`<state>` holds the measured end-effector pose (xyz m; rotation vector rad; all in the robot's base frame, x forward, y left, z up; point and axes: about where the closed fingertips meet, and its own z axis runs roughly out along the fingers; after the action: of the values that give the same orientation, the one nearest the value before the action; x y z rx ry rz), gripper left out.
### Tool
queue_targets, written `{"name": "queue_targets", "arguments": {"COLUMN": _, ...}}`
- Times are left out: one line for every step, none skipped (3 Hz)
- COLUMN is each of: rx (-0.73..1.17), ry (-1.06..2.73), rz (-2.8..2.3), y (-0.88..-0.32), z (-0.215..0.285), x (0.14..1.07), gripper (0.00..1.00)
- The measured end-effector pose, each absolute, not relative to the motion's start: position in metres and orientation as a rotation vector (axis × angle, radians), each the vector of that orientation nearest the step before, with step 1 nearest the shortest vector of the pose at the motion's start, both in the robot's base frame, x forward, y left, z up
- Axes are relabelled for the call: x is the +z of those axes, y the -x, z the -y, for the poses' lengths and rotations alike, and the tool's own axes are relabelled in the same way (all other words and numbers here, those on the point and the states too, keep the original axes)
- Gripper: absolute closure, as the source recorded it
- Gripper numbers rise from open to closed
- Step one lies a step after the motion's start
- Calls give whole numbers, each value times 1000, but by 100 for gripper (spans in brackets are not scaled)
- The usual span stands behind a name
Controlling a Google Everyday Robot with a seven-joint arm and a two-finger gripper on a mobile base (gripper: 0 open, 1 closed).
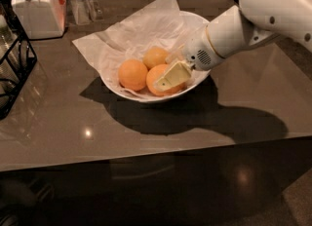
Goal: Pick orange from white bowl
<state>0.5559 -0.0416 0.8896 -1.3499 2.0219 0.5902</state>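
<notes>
The white bowl (195, 21), lined with crumpled white paper, sits in the middle of the dark table. Three oranges lie in it. The largest, deep-orange one (155, 84) is at the front right. A smaller round orange (132, 74) lies to its left. A smaller yellowish one (154, 56) lies behind. My gripper (169, 76) reaches in from the right on the white arm and sits down on the largest orange, covering its right side. The right side of that orange is hidden by the gripper.
A white lidded jar (35, 7) stands at the back left. A black wire rack (13, 69) is at the left edge. A clear stand (80, 6) is behind the bowl. The table's front edge (146, 154) runs below the bowl.
</notes>
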Motion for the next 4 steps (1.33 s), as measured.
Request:
{"name": "queue_targets", "arguments": {"rx": 601, "ry": 1340, "rz": -2050, "y": -557, "z": 46, "x": 884, "gripper": 34}}
{"name": "queue_targets", "arguments": {"rx": 616, "ry": 1334, "rz": -2085, "y": -558, "z": 51, "x": 877, "gripper": 33}}
{"name": "queue_targets", "arguments": {"rx": 616, "ry": 1334, "rz": -2085, "y": -558, "z": 51, "x": 881, "gripper": 33}}
{"name": "queue_targets", "arguments": {"rx": 617, "ry": 1340, "rz": -2101, "y": -559, "z": 52, "x": 878, "gripper": 48}}
